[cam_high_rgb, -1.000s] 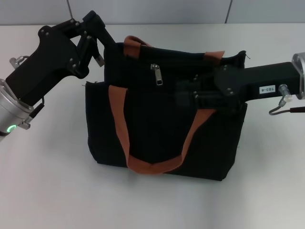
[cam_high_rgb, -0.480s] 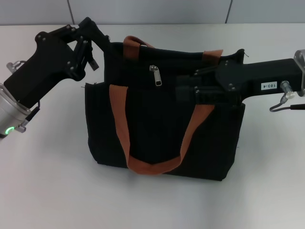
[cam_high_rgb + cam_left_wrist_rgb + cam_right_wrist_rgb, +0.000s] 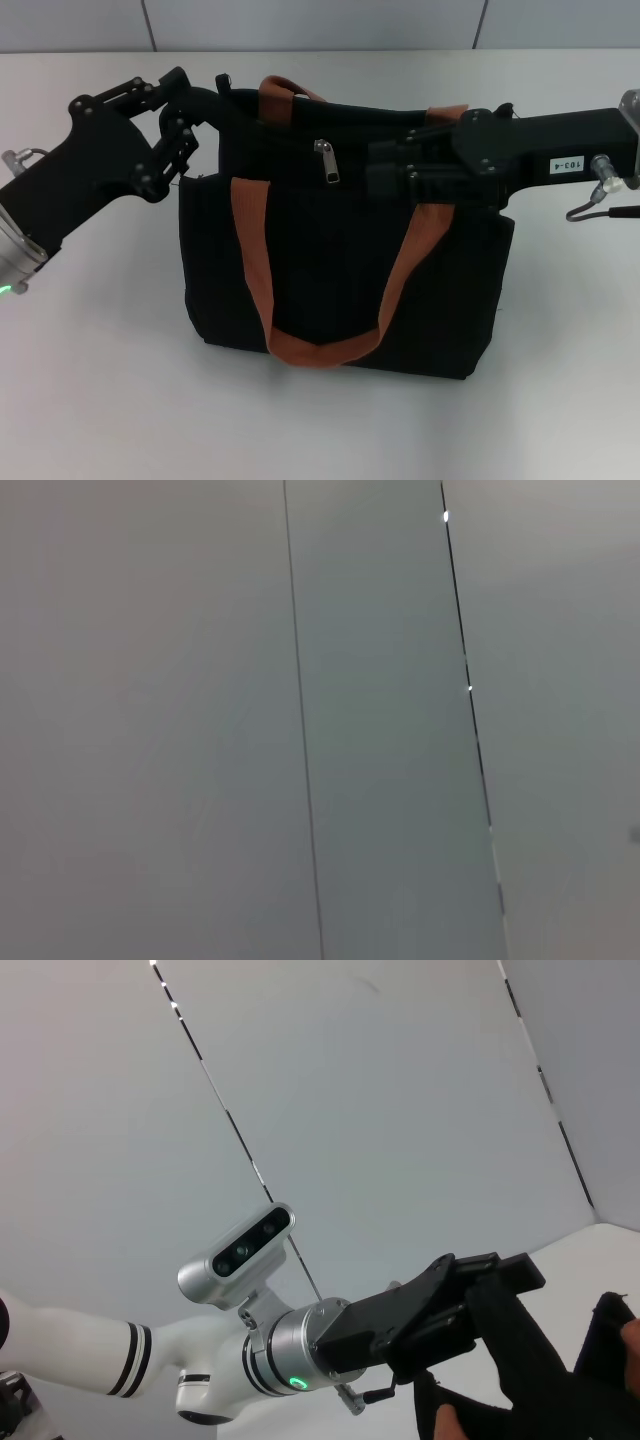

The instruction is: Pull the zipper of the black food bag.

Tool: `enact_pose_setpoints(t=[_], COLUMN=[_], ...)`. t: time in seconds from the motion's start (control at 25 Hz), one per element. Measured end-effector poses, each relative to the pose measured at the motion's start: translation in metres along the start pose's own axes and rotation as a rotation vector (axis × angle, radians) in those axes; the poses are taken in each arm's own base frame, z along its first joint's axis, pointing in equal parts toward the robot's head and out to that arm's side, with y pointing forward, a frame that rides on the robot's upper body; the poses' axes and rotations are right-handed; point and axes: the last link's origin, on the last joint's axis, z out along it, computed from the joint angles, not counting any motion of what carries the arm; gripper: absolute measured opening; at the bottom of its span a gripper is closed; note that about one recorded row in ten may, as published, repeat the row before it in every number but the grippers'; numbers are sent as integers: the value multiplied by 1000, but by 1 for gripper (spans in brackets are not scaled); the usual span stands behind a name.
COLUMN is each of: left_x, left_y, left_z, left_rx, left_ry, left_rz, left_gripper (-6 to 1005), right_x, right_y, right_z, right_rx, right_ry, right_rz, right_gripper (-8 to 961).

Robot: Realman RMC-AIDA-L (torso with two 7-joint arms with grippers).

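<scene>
The black food bag [image 3: 340,290] lies on the white table, one orange-brown handle [image 3: 250,260] spread over its face, the other at its upper edge. The silver zipper pull [image 3: 327,160] hangs near the bag's upper edge, left of centre. My left gripper [image 3: 205,100] is at the bag's upper left corner, opening on the black fabric there. The right wrist view shows this left gripper [image 3: 470,1295] opening around a fold of the bag [image 3: 610,1360]. My right gripper [image 3: 372,170] reaches in from the right over the bag's upper part, a short way right of the zipper pull.
The white table [image 3: 100,380] runs around the bag, with a grey panelled wall [image 3: 320,20] behind it. The left wrist view shows only wall panels [image 3: 380,730]. The left arm's silver wrist camera [image 3: 240,1250] appears in the right wrist view.
My left gripper has moved down at the bag's upper left corner. My right gripper has hardly moved.
</scene>
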Motion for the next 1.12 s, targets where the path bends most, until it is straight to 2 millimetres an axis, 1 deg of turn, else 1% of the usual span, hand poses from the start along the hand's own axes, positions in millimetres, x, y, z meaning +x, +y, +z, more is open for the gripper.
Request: enact_pose_setpoints(t=[0.16, 0.2, 0.4, 0.6, 0.88, 1.12], left_x=[1, 1, 4, 10, 10, 11], left_y=[-3, -3, -2, -3, 4, -1], left_z=[-2, -2, -5, -7, -2, -3], left_rx=[-13, -43, -79, -100, -175, -155], left_ry=[-27, -50, -66, -64, -88, -99], left_rz=[32, 56, 74, 110, 146, 161], left_gripper=[293, 295, 306, 376, 380, 383], right_x=[0, 0, 1, 3, 0, 1], right_y=[0, 0, 1, 3, 5, 7], right_z=[0, 1, 0, -1, -4, -6], right_rx=[-3, -4, -7, -16, -32, -45], right_ry=[0, 0, -1, -10, -40, -51], right_rz=[1, 5, 17, 26, 25, 34], right_gripper=[339, 339, 339, 339, 339, 340])
